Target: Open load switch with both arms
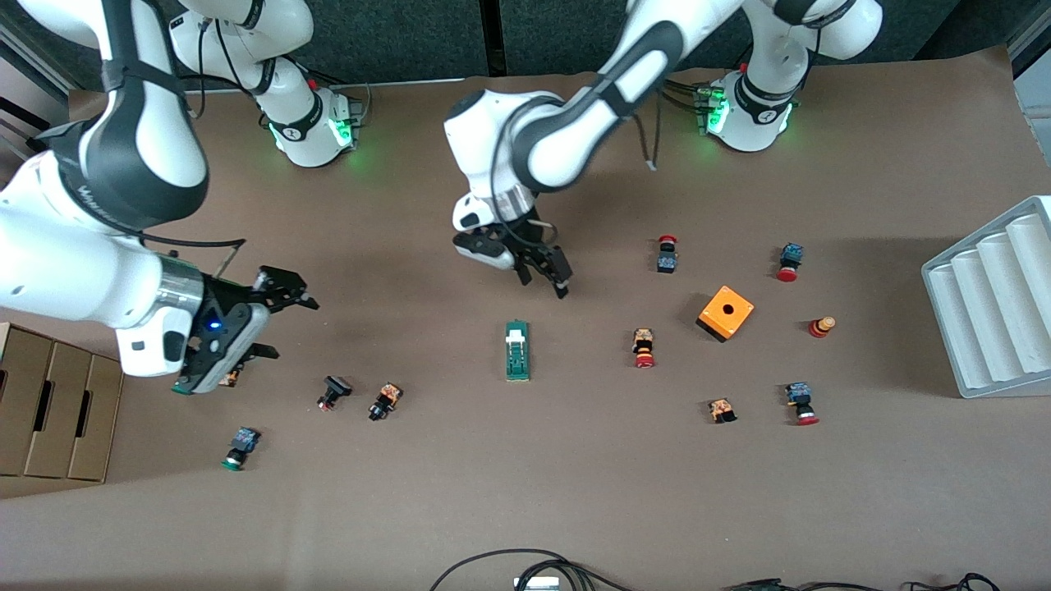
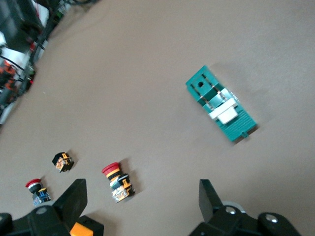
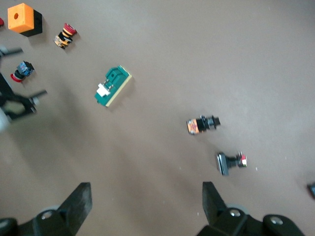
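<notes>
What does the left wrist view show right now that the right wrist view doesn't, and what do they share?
Only the left wrist view: the small black-and-orange part and the open left gripper. Only the right wrist view: two black push-buttons and the open right gripper. Both show the load switch lying untouched, its white tab visible, the orange cube, and a red-capped button on the brown table.

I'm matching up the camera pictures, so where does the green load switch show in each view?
Front view: load switch, mid-table, below the left gripper.
Left wrist view: upper area.
Right wrist view: upper middle.
Shared landmark: orange cube.
</notes>
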